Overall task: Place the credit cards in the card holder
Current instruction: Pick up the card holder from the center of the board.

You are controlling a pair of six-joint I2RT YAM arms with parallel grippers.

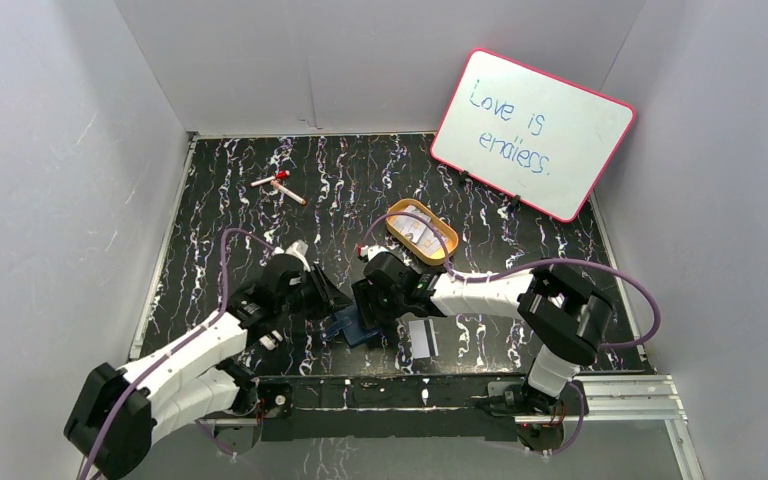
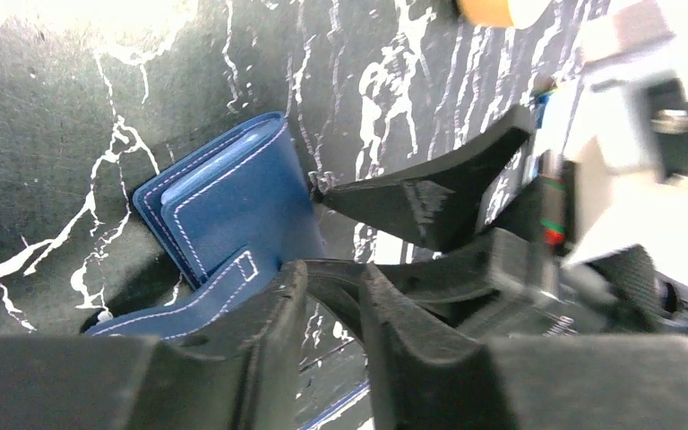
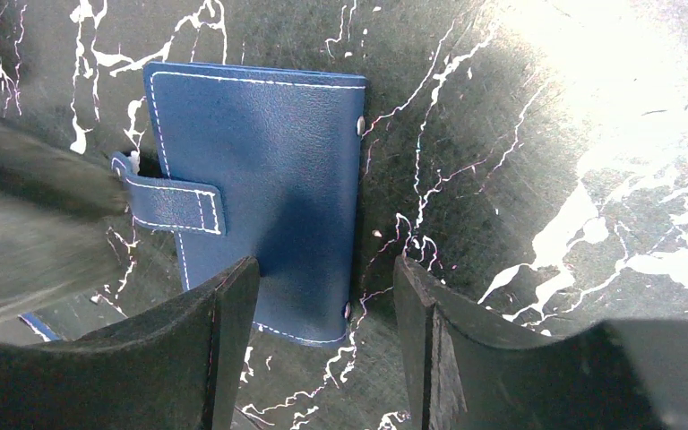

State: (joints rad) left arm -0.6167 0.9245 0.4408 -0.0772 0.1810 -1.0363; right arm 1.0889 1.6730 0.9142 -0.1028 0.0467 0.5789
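Hovering low over the black marbled table, my left gripper and my right gripper meet at the card holder. It lies flat near the front edge, between the two of them. The holder is folded shut, navy cover up, and its snap tab sticks out unfastened past one long edge. From my left wrist I see paler blue pocket edges showing along its side.

On the right my fingers stand spread wide, and a corner of the holder shows in the gap between them. On the left my fingers stand close, with only a slim gap. The tab runs in under one of them, and I cannot tell whether they pinch it.

One credit card, grey with a dark stripe, lies flat on the table just right of the holder and apart from it. Farther back, an oval golden-orange tin sits open with pale printed pieces inside, too small for me to name. A whiteboard leans at the back right, and marker pens lie at the back left.
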